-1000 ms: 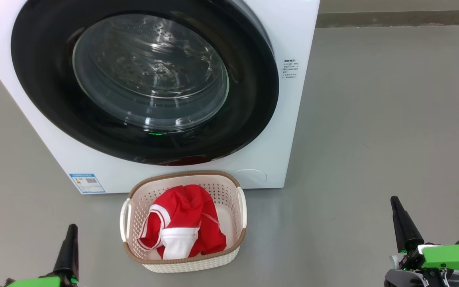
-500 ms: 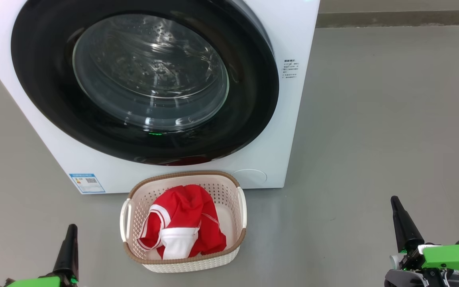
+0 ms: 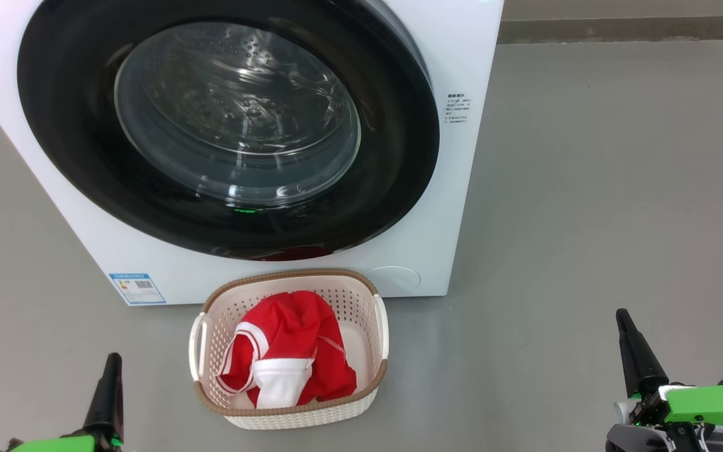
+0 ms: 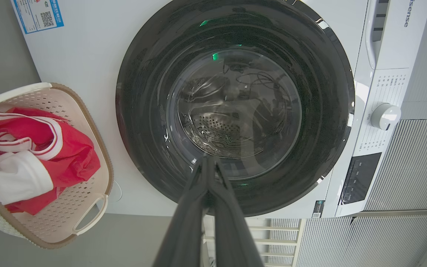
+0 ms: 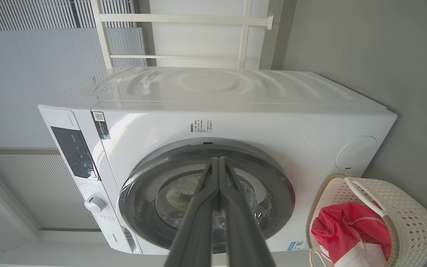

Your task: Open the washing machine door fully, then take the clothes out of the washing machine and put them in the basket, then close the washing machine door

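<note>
The white washing machine stands ahead with its black-rimmed door flat against the front; steel drum shows through the glass. On the floor before it sits the cream basket holding the red and white clothes. My left gripper is at the lower left, shut and empty. My right gripper is at the lower right, also shut and empty. The left wrist view shows its fingers pressed together before the door, the basket to the side. In the right wrist view the fingers meet too.
Grey floor spreads wide to the right of the machine. A control panel with a knob sits at the machine's top. Slatted wall panels and a white frame stand behind it.
</note>
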`<state>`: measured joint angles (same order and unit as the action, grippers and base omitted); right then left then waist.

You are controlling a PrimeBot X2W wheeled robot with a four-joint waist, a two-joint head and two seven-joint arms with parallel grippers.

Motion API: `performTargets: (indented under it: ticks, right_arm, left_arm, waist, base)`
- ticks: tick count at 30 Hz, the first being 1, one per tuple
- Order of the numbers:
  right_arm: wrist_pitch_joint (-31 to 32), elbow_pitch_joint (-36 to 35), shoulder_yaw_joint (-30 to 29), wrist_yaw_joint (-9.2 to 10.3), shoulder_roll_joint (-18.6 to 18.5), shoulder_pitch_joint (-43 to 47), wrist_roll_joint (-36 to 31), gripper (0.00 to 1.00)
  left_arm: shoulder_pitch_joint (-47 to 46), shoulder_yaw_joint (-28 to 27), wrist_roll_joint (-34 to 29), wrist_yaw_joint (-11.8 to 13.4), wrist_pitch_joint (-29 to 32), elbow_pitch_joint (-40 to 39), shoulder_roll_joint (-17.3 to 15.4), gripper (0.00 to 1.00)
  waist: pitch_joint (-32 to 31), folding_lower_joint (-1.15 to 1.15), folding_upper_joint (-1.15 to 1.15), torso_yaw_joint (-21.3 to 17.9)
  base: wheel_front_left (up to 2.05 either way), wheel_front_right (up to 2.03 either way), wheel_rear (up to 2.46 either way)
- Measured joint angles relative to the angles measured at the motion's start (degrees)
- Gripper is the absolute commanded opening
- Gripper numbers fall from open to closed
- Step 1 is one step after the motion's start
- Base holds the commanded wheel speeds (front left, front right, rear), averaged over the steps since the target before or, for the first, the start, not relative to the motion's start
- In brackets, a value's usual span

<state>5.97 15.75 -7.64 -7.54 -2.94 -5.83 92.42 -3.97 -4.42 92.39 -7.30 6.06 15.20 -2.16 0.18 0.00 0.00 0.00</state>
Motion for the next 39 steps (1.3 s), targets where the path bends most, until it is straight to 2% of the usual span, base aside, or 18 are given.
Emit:
performTargets:
  ticks: [39]
  right_arm:
    - [0.01, 0.0, -0.12, 0.0, 0.04, 0.0, -0.01, 0.0]
  left_arm:
    - [0.0, -0.09, -0.01, 0.0, 0.01, 0.0, 0.01, 0.0]
  waist:
    - [0.0, 0.0, 0.0, 0.0]
  base:
    - [0.0, 0.0, 0.0]
